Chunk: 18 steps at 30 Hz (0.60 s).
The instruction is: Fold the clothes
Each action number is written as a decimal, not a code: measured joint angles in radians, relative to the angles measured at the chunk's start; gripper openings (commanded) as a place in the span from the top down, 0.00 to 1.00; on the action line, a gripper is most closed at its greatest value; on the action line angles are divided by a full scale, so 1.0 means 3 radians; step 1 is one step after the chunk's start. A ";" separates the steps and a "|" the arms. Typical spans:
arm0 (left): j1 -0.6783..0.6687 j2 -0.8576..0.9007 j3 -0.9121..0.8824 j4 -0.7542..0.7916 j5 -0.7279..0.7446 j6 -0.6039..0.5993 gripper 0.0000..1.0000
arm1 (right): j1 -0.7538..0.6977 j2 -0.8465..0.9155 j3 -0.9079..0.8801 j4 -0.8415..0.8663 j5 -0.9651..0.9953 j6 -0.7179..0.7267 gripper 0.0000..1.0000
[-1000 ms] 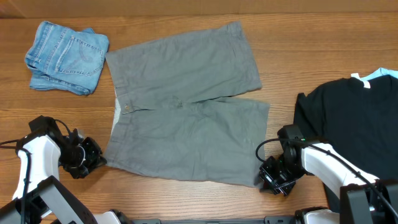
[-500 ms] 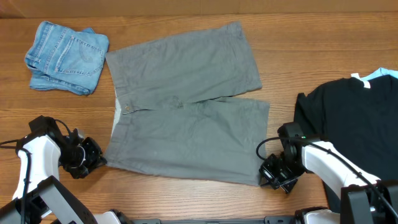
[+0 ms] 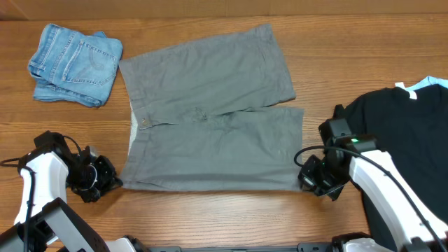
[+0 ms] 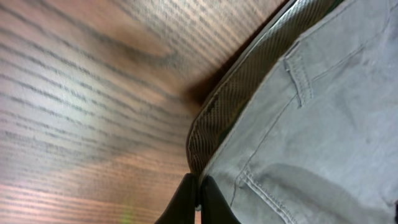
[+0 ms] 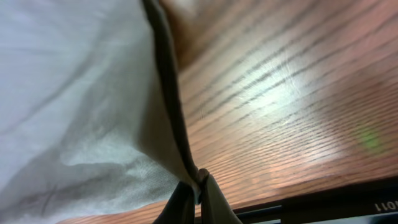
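Observation:
The grey-olive shorts (image 3: pixel 210 119) lie flat mid-table, waistband to the left, legs to the right. My left gripper (image 3: pixel 110 180) is shut on the near waistband corner; in the left wrist view the fingertips (image 4: pixel 199 190) pinch the striped inner waistband (image 4: pixel 242 93). My right gripper (image 3: pixel 302 179) is shut on the near leg's hem corner; in the right wrist view the fingers (image 5: pixel 198 190) clamp the hem edge (image 5: pixel 165 93), with the cloth lifted off the wood. The near edge of the shorts runs straight between the two grippers.
A folded light-blue denim garment (image 3: pixel 75 63) lies at the back left. A black T-shirt (image 3: pixel 399 140) lies at the right, beside my right arm. The table's front edge is just below both grippers.
My right gripper has moved up and away from the front edge with the hem corner, pulling the near edge of the shorts back. The left gripper has stayed in place.

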 measured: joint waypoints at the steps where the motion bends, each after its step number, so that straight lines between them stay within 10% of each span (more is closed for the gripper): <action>1: 0.0000 0.0000 0.0009 -0.0045 0.0003 0.0015 0.96 | 0.0000 -0.0050 0.0053 -0.0037 0.0022 -0.0005 0.96; 18: 0.0000 -0.0960 0.0282 -0.0894 0.0523 0.0355 0.96 | 0.0000 -0.0632 0.1623 -0.1378 0.0575 -0.0018 0.96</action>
